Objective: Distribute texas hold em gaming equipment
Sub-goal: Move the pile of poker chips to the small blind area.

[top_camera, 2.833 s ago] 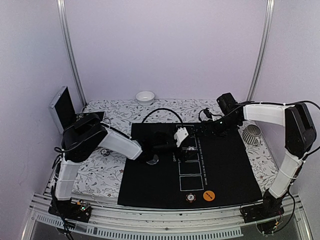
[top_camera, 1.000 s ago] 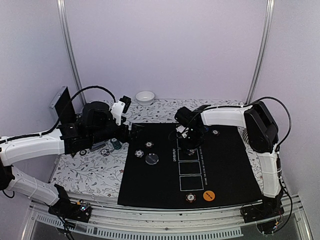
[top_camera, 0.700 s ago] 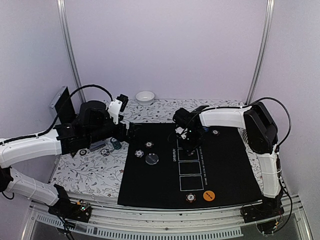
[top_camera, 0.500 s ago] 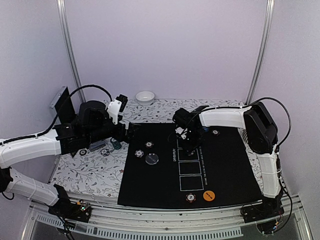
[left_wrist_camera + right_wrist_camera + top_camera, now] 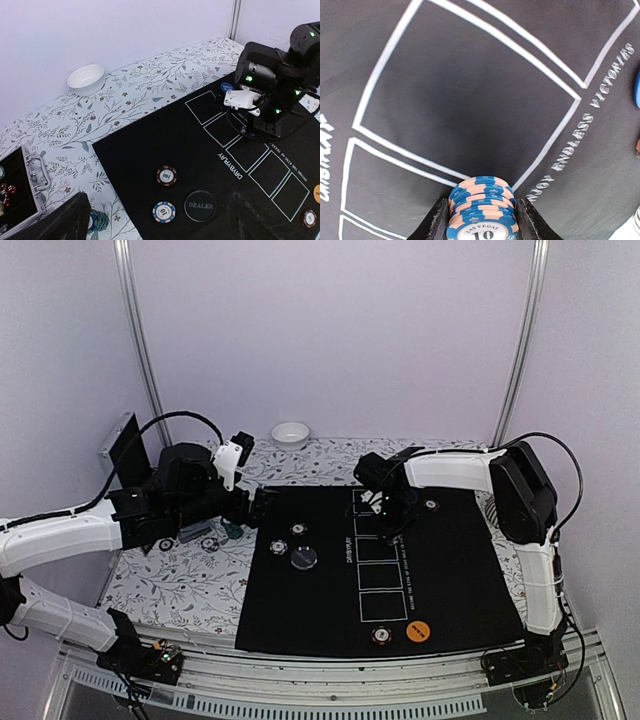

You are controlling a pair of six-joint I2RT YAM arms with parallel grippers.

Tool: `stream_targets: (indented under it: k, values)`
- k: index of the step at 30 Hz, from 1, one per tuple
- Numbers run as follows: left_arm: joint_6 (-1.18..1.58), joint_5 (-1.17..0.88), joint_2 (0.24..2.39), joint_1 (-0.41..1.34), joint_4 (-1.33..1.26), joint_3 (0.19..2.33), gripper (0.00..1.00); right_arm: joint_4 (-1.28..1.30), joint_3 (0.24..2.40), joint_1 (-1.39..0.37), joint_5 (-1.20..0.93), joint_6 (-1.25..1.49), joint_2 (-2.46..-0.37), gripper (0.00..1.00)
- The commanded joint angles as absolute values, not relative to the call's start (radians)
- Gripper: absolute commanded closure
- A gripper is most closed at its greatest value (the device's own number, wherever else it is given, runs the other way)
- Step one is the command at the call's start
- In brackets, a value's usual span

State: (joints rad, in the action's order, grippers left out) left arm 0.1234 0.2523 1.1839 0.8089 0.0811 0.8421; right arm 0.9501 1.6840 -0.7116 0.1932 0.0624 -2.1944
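My right end effector [image 5: 481,227] is closed partway on a stack of chips [image 5: 481,197], with one finger pressed against each side. The chips are blue with pale peach stripes round the edge, and the top one reads "LAS VEGAS 10". The stack sits at the bottom centre of the right wrist view, over a corner of one of the white rectangles printed on the black mat [image 5: 470,95]. I cannot tell whether it rests on the mat or hangs just above it. In the top view this spot is in the upper middle of the mat, near the top of the row of rectangles.

My left end effector [image 5: 258,506] hangs with its fingers spread wide at the upper left edge of the mat.

Left of the rectangles lie a dark red chip [image 5: 166,175] marked 100, a blue and white chip [image 5: 164,212] marked 10 and a dark disc [image 5: 200,205] lettered DEALER. They are close together but not touching. A blue disc [image 5: 227,86] lies in the upper right of the left wrist view. An orange disc [image 5: 418,631] lies at the bottom edge of the mat with a striped chip [image 5: 380,636] just beside it.

A white bowl [image 5: 86,78] stands on the flowered counter [image 5: 150,95] in the upper left of the left wrist view. An open metal case [image 5: 22,200] at the lower left shows a few red dice against its dark lining.
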Motion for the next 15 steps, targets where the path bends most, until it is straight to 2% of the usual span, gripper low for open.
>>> stream_targets:
  k: [1,15]
  values:
    - [0.109,0.267,1.16,0.792,0.092,0.825,0.02,0.971,1.696,-0.652,0.267,0.047,-2.225,0.88]
    - [0.103,0.282,1.137,0.787,0.111,0.82,0.02,0.922,1.716,-0.463,0.262,0.021,-2.246,0.9]
